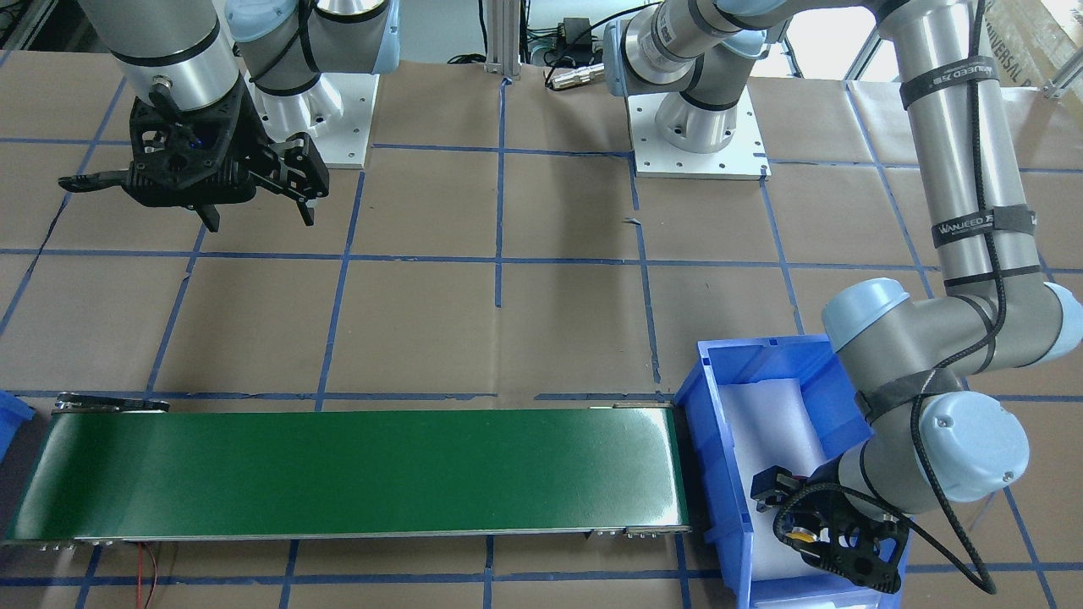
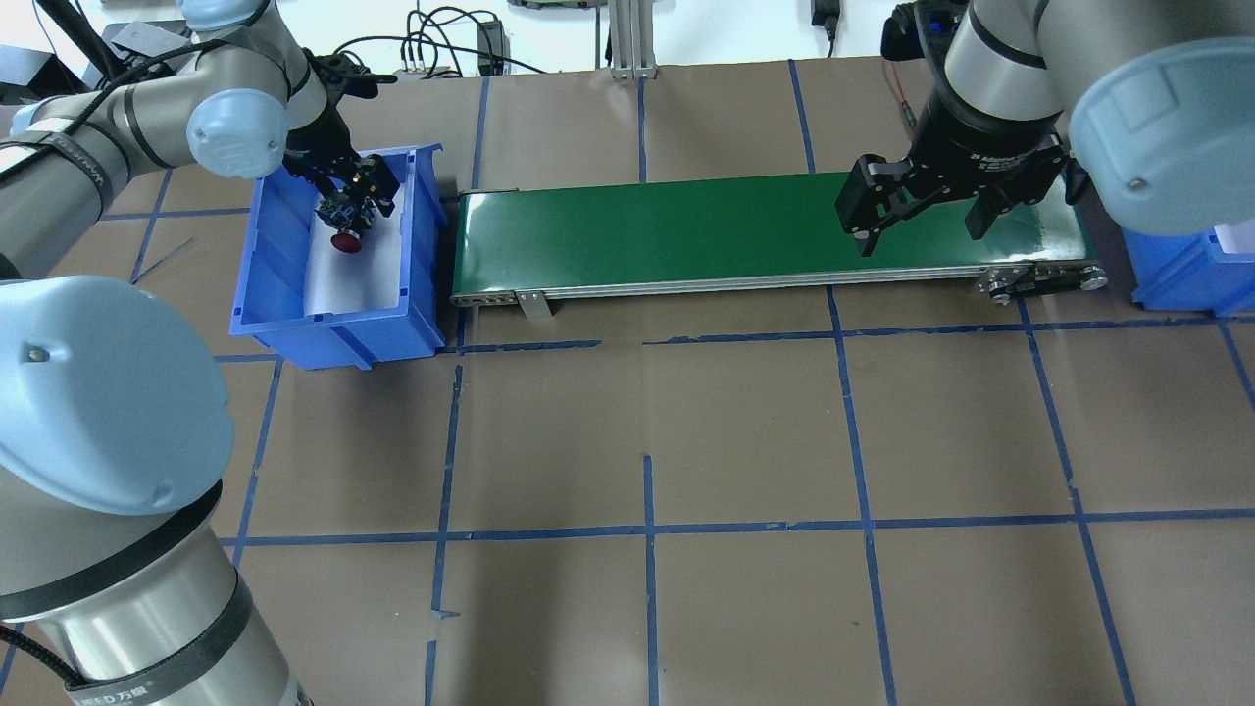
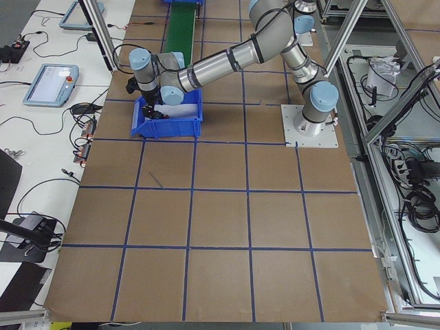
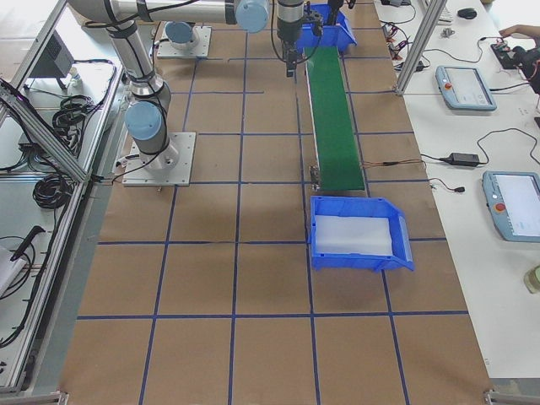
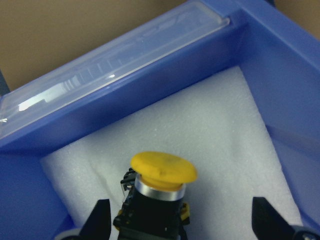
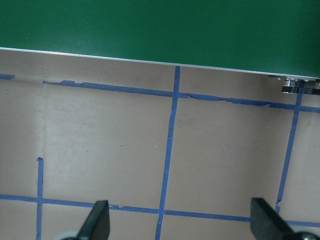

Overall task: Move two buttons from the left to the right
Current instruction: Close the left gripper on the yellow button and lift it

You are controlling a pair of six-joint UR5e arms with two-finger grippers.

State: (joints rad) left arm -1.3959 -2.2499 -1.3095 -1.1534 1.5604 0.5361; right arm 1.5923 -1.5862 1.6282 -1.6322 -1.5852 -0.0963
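Observation:
The yellow mushroom-capped button (image 5: 162, 170) lies on its side on white foam inside the left blue bin (image 2: 333, 328). My left gripper (image 5: 182, 222) is open and low in that bin, with the yellow button between its fingers, closer to one finger (image 5: 100, 220). The same gripper shows in the overhead view (image 2: 355, 201) and the front view (image 1: 812, 534). The red button (image 2: 345, 242) lies on the foam just beside the gripper. My right gripper (image 2: 922, 237) is open and empty, held above the table by the conveyor's right end; it also shows in the front view (image 1: 258, 222).
A green conveyor belt (image 2: 765, 226) runs from the left bin to a second blue bin (image 2: 1177, 275) at the right. That second bin (image 4: 359, 232) holds only white foam. The table is brown paper with blue tape lines (image 6: 170, 150).

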